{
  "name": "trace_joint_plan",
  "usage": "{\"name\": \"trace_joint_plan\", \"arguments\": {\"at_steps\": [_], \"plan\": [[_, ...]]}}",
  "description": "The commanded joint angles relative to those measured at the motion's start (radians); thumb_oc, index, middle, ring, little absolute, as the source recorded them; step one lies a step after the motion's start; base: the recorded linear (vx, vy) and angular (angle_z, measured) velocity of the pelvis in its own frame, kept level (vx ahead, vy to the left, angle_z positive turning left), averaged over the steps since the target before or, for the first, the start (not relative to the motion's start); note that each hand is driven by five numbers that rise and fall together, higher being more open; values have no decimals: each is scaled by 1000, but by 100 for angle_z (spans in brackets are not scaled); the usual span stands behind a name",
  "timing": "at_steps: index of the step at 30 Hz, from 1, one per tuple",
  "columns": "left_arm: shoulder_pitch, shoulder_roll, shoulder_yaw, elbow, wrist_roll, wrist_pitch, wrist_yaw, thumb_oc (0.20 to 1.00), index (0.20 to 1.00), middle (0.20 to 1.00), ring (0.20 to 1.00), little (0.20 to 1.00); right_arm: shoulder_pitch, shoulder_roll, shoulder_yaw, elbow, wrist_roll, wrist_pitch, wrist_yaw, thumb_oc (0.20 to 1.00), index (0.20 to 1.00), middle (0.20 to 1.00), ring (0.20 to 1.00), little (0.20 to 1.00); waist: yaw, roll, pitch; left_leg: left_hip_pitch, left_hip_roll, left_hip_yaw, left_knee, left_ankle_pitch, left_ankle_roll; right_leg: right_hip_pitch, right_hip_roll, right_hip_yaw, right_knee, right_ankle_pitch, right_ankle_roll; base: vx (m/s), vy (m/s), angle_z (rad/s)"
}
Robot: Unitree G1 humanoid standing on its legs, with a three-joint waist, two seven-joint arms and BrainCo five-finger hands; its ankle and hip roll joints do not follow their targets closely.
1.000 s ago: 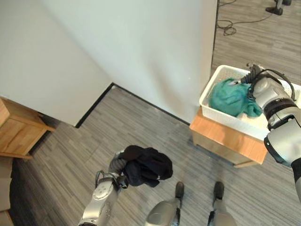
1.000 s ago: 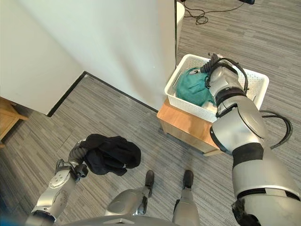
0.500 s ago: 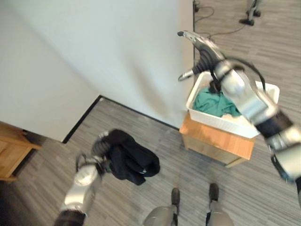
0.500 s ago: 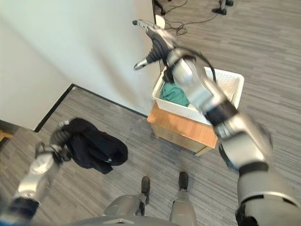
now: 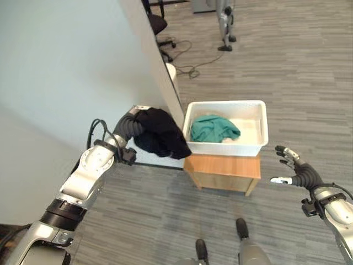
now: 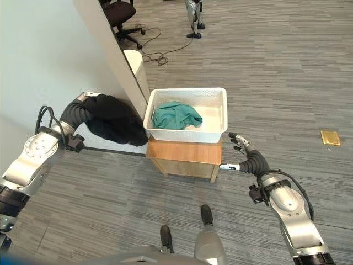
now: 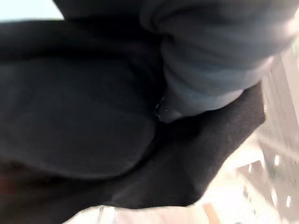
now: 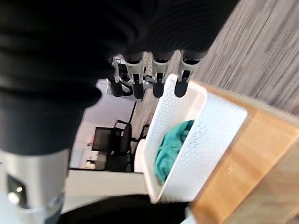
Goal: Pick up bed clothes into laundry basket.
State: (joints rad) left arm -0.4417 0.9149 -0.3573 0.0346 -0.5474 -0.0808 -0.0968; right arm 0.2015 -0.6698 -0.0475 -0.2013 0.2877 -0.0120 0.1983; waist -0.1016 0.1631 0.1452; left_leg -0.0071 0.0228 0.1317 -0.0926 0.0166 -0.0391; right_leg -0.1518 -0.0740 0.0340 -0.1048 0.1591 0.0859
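"Where is the basket?"
"On the little wooden table, between both hands. The left hand holds clothes just beside it."
"What's inside?"
"A cloth."

Cloth, plastic and wood by the hands

Matt black cloth at the left hand; perforated white plastic basket with soft teal cloth, on smooth wooden stand.

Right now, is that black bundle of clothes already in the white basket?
Not yet. The black clothes hang bunched from the left hand, beside the white basket, which holds a green cloth.
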Motion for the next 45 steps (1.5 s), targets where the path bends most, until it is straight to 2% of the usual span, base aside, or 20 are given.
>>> {"name": "trace_joint_plan", "arguments": {"at_steps": [1, 3, 6, 12, 19, 20, 21, 22, 23, 24, 25, 28, 31, 33, 34, 35, 37, 40, 44, 45], "plan": [[-215, 44, -63, 108, -61, -75, 4, 200, 200, 200, 200, 200, -8, -10, 60, -53, 143, -72, 59, 1000, 1000, 1000, 1000, 1000, 0, -28, -66, -28, 8, -87, 5, 45, -39, 79, -36, -33, 18, -83, 62, 8, -36, -1], [-366, 29, -144, 233, -78, -76, 21, 200, 200, 200, 200, 200, -6, 3, 121, -39, 170, -68, 76, 1000, 1000, 1000, 1000, 1000, -14, -19, -72, -28, 10, -84, 5, 48, -42, 80, -36, -34, 18, -81, 65, 8, -37, 0], [-472, 6, -200, 314, -83, -79, 32, 200, 200, 200, 200, 200, -19, 14, 158, -26, 175, -67, 83, 1000, 1000, 1000, 1000, 1000, -22, -16, -74, -29, 11, -82, 5, 48, -44, 79, -35, -33, 18, -81, 67, 4, -6, -1], [-751, -98, -312, 520, -86, -86, 53, 200, 200, 200, 200, 200, -44, 56, 278, -14, 273, -55, 134, 1000, 1000, 1000, 1000, 1000, -33, 6, -70, -30, 11, -82, 5, 52, -47, 79, -37, -37, 18, -84, 72, 12, -13, -1], [-840, -98, -352, 534, -47, -102, 58, 200, 200, 200, 200, 200, -18, 36, 272, -7, 255, -54, 152, 1000, 1000, 1000, 1000, 1000, -33, 20, -62, -30, 11, -84, 5, 53, -49, 81, -40, -39, 18, -87, 75, 12, -5, -1], [-920, -118, -403, 583, -50, -93, 54, 200, 200, 200, 200, 200, -15, 26, 280, 9, 262, -45, 155, 1000, 1000, 1000, 1000, 1000, -41, 26, -61, -31, 11, -85, 5, 55, -50, 80, -38, -40, 18, -88, 76, 0, 0, 0], [-929, -121, -410, 590, -53, -95, 52, 200, 200, 200, 200, 200, -16, 30, 278, 10, 262, -45, 155, 1000, 1000, 1000, 1000, 1000, -39, 23, -59, -31, 11, -86, 5, 55, -50, 80, -38, -40, 18, -88, 76, 0, 0, 0], [-919, -66, -464, 506, -16, -93, 1, 200, 200, 200, 200, 200, -10, 24, 266, 10, 270, -42, 158, 1000, 1000, 1000, 1000, 1000, -38, 24, -58, -31, 10, -86, 5, 53, -50, 79, -37, -40, 18, -87, 78, 22, -21, -3], [-927, -10, -503, 439, -20, -97, -10, 200, 200, 200, 200, 200, 10, 29, 262, 13, 265, -47, 164, 1000, 1000, 1000, 1000, 1000, -23, 24, -60, -32, 9, -93, 5, 54, -49, 81, -37, -48, 18, -89, 78, 22, -21, -6], [-928, -10, -504, 439, -21, -96, -10, 200, 200, 200, 200, 200, 9, 30, 263, 13, 265, -47, 165, 1000, 1000, 1000, 1000, 1000, -23, 23, -60, -32, 9, -93, 5, 54, -49, 81, -37, -48, 18, -89, 78, 34, -31, -10], [-915, 41, -541, 345, -51, -96, -61, 200, 200, 200, 200, 200, 26, 40, 257, 23, 264, -45, 168, 1000, 1000, 1000, 1000, 1000, -12, 21, -63, -31, 8, -99, 5, 54, -50, 84, -36, -54, 18, -90, 79, 33, -22, -6], [-853, 31, -488, 281, -138, -111, -39, 200, 200, 200, 200, 200, 36, 48, 266, 31, 255, -53, 173, 1000, 1000, 1000, 1000, 1000, 0, 8, -66, -29, 10, -105, 5, 54, -50, 92, -36, -64, 18, -94, 79, 20, -14, 2], [-793, -58, -417, 295, -241, -118, -40, 200, 200, 200, 200, 200, 23, 47, 287, 41, 257, -59, 175, 1000, 1000, 1000, 1000, 1000, -4, -5, -70, -27, 11, -109, 5, 51, -51, 95, -35, -69, 18, -97, 78, 22, -7, 19], [-741, -123, -349, 301, -266, -131, -16, 200, 200, 200, 200, 200, 15, 49, 295, 50, 250, -67, 174, 1000, 1000, 1000, 1000, 1000, -6, -16, -74, -26, 11, -112, 5, 47, -51, 99, -34, -71, 18, -100, 77, 15, -2, 5], [-738, -123, -347, 300, -265, -131, -16, 200, 200, 200, 200, 200, 15, 47, 296, 50, 250, -68, 174, 1000, 1000, 1000, 1000, 1000, -7, -14, -74, -26, 11, -112, 5, 47, -51, 100, -34, -71, 18, -100, 77, 0, 0, 0], [-699, -145, -301, 317, -260, -138, 7, 200, 200, 200, 200, 200, 9, 55, 303, 56, 240, -70, 170, 1000, 1000, 1000, 1000, 1000, -4, -24, -78, -24, 11, -112, 5, 43, -49, 102, -34, -72, 18, -101, 77, 0, 0, 0], [-683, -150, -260, 371, -241, -137, 42, 200, 200, 200, 200, 200, 7, 60, 305, 63, 237, -68, 163, 1000, 1000, 1000, 1000, 1000, -1, -32, -85, -24, 12, -112, 5, 40, -48, 103, -35, -74, 18, -101, 76, 0, 0, 0], [-696, -134, -258, 426, -211, -126, 56, 200, 200, 200, 200, 200, 6, 61, 313, 64, 237, -61, 164, 1000, 1000, 1000, 1000, 1000, 4, -37, -89, -23, 11, -112, 5, 39, -46, 105, -35, -77, 18, -100, 75, 12, -4, -4], [-765, -96, -262, 540, -153, -105, 110, 200, 200, 200, 200, 200, 19, 62, 323, 77, 201, -42, 163, 1000, 1000, 1000, 1000, 1000, 21, -41, -98, -22, 10, -122, 5, 38, -44, 111, -40, -86, 18, -102, 75, 2, 1, 1], [-832, -93, -275, 595, -138, -99, 124, 200, 200, 200, 200, 200, 17, 64, 331, 80, 183, -32, 161, 1000, 1000, 1000, 1000, 1000, 25, -41, -101, -21, 8, -124, 5, 38, -44, 114, -41, -91, 18, -102, 76, 6, 5, 9]]}}
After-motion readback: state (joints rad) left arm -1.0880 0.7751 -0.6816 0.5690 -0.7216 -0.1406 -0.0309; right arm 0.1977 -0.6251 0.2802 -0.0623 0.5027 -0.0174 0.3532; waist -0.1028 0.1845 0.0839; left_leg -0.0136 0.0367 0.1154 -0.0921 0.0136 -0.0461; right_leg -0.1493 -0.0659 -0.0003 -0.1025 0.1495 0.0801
